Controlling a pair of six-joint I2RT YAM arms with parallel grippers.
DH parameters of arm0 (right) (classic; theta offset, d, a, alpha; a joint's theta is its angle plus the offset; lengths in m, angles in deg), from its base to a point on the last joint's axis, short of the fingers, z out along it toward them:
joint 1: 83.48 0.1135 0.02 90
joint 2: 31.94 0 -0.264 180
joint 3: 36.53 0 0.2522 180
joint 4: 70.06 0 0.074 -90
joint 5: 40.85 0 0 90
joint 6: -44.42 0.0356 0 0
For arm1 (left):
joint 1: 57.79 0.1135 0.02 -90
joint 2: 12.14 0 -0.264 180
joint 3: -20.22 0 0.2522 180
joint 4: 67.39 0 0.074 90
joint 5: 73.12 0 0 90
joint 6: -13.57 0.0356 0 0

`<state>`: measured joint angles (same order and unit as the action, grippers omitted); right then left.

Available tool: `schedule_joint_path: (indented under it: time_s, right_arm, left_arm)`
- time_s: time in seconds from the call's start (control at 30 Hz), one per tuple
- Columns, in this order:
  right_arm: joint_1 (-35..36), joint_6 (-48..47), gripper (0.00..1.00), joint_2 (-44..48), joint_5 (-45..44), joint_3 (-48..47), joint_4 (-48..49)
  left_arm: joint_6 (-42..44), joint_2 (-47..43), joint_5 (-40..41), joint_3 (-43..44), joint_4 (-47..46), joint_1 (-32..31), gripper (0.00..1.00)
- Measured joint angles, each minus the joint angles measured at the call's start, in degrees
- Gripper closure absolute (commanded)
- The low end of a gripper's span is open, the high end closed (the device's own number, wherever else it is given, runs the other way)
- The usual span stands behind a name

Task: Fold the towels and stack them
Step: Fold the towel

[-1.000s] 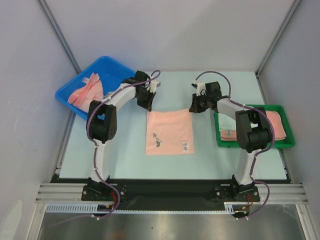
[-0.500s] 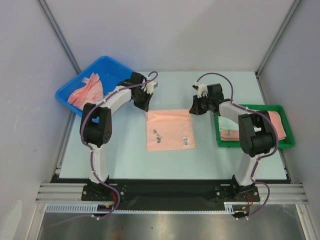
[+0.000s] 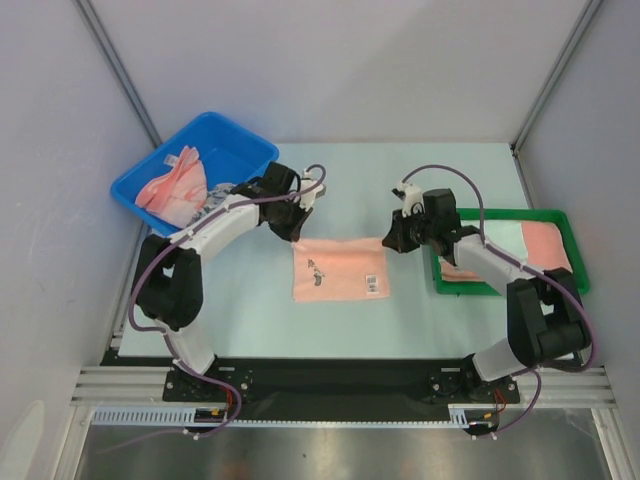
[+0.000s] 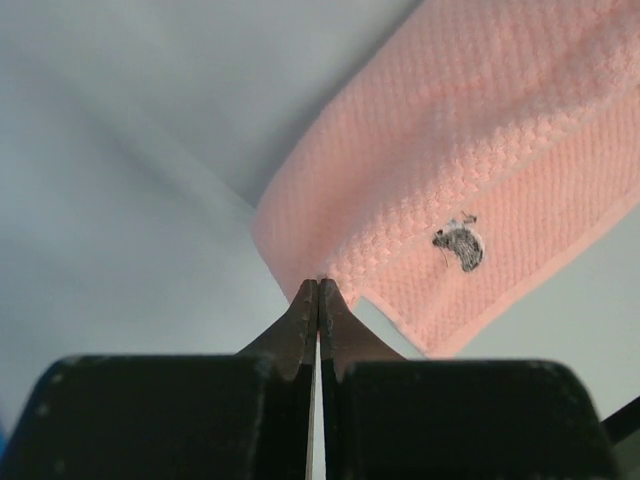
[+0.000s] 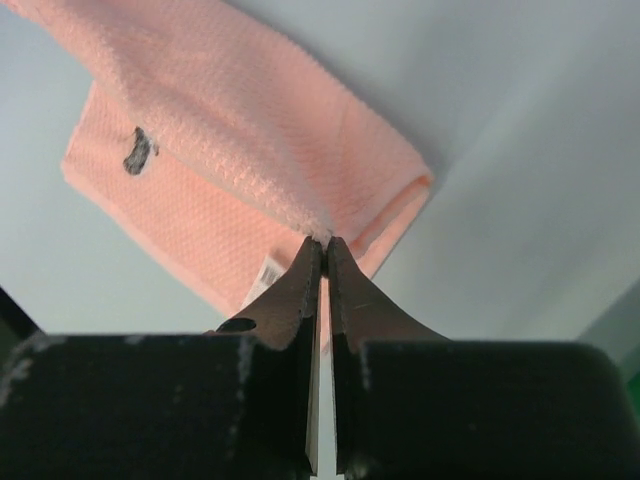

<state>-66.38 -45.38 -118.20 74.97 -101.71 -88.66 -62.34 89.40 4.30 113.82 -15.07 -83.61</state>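
A salmon-pink towel (image 3: 340,270) with a small grey emblem lies in the middle of the table, its far edge lifted and curled over toward the near side. My left gripper (image 3: 291,236) is shut on the towel's far left corner (image 4: 318,282). My right gripper (image 3: 392,241) is shut on its far right corner (image 5: 320,243). In the left wrist view the towel (image 4: 480,150) hangs from my tips as a doubled band. In the right wrist view the towel (image 5: 230,110) drapes over its lower layer, where a white label shows.
A blue bin (image 3: 225,135) at the far left holds crumpled pink towels (image 3: 172,185). A green tray (image 3: 575,285) at the right holds folded pink towels (image 3: 545,240). Grey walls close the table's back and sides.
Both grippers have moved toward the near edge, carrying the towel's far edge with them. The towel's span on the table has shortened from back to front.
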Motion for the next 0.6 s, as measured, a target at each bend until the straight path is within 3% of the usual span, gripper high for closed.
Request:
schedule_joint_path:
  time_s: [0.3,0.6]
  right_arm:
    - [2.0,7.7,1.0,11.0,-2.0,12.4,1.4]
    - [2.8,11.8,0.98,15.5,-2.2,17.5,1.4]
  left_arm:
    - [-1.6,-4.7,4.9,-10.8,-1.4,-5.6,1.0]
    - [-4.3,-8.7,4.6,-18.9,-3.7,-7.9,1.0]
